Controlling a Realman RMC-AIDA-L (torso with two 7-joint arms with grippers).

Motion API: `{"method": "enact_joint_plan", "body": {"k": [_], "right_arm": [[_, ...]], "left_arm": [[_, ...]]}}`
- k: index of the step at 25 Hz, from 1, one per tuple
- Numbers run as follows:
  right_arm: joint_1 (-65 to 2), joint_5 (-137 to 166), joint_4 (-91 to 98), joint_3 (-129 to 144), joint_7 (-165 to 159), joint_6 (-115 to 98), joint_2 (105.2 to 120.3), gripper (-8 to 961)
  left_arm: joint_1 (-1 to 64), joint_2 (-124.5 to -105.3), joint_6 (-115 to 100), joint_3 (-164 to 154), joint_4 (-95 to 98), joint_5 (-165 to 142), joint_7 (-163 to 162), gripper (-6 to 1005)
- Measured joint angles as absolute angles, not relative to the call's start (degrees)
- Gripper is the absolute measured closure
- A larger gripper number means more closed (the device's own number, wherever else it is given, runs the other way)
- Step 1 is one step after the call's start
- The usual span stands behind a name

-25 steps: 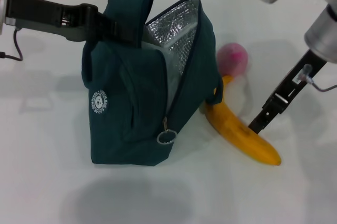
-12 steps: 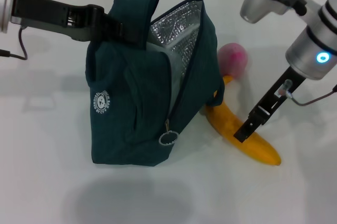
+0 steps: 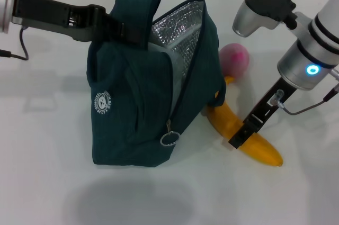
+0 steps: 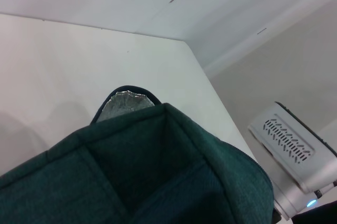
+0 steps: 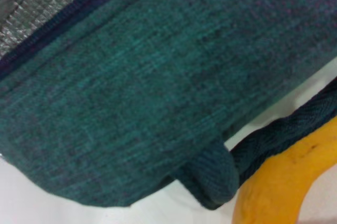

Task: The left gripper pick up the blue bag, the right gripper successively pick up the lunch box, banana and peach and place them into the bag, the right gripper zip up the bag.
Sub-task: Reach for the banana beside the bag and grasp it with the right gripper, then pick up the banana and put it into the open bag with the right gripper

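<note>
A: The blue bag stands upright on the white table, mouth open, foil lining showing. I see my left gripper clamped on the edge of its open top.

B: And the right gripper?

A: It's down at the banana, just beside the bag's right side. I cannot tell how its jaws stand. The peach sits behind the banana's far end, close to the bag.
</note>
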State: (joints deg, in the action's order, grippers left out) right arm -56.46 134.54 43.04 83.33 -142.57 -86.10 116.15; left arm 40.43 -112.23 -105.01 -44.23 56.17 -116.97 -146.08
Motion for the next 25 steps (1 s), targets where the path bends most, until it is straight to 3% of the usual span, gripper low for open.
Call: {"method": "enact_joint_plan", "body": {"k": [10,16,25], "right_arm": [[-56.2,133.2,42.3,85.3,-142.4,-84.3,116.19,291],[-56.1,133.2,43.4,86.2,-142.2,-84.5,116.10,503],[-54.2,133.9,47.1,81.0,-142.5,-86.1,115.08,509]], "left_arm": [[40.4,-112.23,-105.0,-44.2,56.2,-117.0,-145.9,964],[40.2,-112.02,-105.0,-44.2,56.3,-117.0,-145.8,963],[39.9,-111.77,-105.0,-44.2,56.2,-116.7,-145.8,963]]}}
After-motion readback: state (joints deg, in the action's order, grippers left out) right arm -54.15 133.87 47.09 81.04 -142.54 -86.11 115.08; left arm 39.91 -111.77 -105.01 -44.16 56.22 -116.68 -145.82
